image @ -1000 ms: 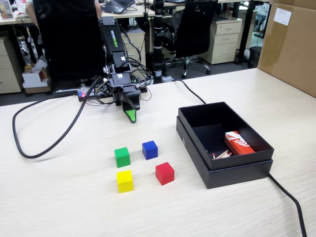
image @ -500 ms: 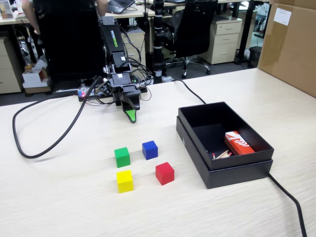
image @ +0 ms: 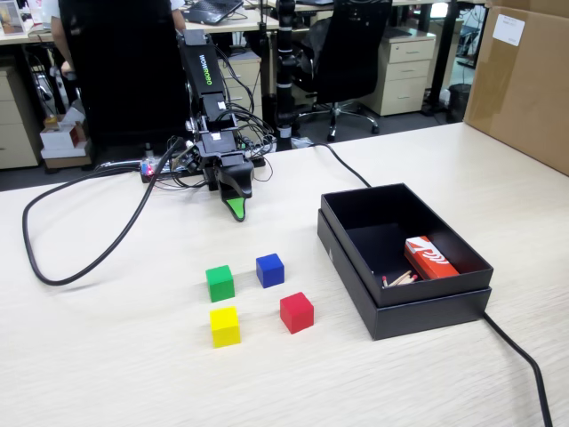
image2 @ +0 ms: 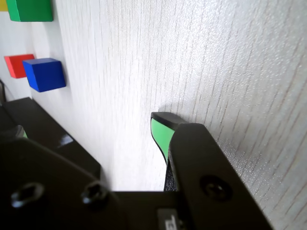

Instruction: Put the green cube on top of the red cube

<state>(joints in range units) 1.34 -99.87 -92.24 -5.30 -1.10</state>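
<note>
The green cube [image: 220, 283] sits on the table left of the blue cube [image: 269, 269]; it also shows at the top left of the wrist view [image2: 31, 9]. The red cube [image: 296, 312] sits in front of the blue cube, right of the yellow cube [image: 225, 326]; in the wrist view [image2: 17, 65] the blue cube [image2: 44, 74] partly hides it. My gripper [image: 236, 209] hangs tip-down just above the table behind the cubes, apart from all of them. In the wrist view [image2: 91, 128] its green-padded jaws stand wide apart with nothing between them.
An open black box [image: 404, 307] holding a red-and-white packet [image: 429, 258] stands right of the cubes, with a cable running from behind it. A black cable [image: 53, 267] loops on the table at the left. A cardboard box [image: 524, 80] stands far right.
</note>
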